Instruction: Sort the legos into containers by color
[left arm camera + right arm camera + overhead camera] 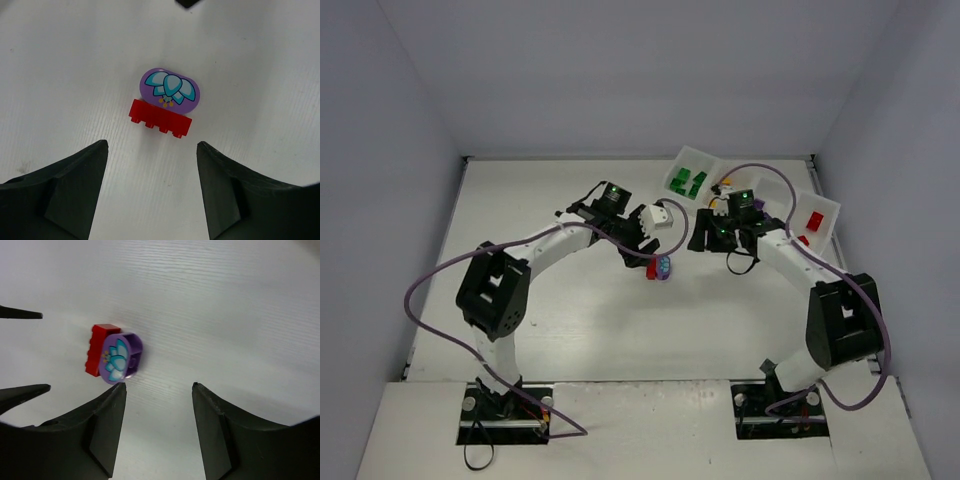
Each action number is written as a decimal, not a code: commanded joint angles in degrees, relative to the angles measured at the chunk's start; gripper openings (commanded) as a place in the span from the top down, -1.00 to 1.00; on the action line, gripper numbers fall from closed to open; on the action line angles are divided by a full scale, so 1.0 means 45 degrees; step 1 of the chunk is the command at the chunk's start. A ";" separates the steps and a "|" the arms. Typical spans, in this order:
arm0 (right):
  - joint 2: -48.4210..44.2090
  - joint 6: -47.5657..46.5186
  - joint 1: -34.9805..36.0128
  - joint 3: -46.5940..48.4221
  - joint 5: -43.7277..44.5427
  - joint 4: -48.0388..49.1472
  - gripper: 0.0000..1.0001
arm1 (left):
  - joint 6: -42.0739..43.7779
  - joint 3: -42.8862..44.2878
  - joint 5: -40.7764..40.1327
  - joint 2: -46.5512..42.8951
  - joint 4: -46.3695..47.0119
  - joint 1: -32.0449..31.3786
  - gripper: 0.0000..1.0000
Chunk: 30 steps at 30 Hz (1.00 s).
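A red brick (160,118) lies on the table touching a rounded purple piece (170,92) with a pale flower top. The same pair shows in the top view as the red brick (652,271) and purple piece (664,267), and in the right wrist view as the red brick (97,350) and purple piece (122,357). My left gripper (152,150) hangs open just short of them, empty. My right gripper (159,386) is open and empty, with the pair off its left fingertip. The tray (692,152) holds green bricks (686,182), a yellow brick (726,184) and red bricks (812,220).
The two grippers, left gripper (642,250) and right gripper (698,240), face each other closely over the table's middle. The left gripper's fingertips (22,314) show in the right wrist view. The right arm covers part of the tray. Walls enclose the table.
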 commanded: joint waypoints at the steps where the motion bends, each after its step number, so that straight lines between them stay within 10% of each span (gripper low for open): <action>1: -0.1145 0.0439 -0.0984 -0.0699 0.0328 -0.0213 -0.04 | 0.1686 0.1105 0.1244 0.0329 -0.1128 0.0104 -0.30; 30: -0.1577 0.0537 -0.1437 -0.1540 0.0154 0.0021 -0.04 | 0.2469 0.2671 0.0385 0.3280 -0.1306 -0.0873 -0.27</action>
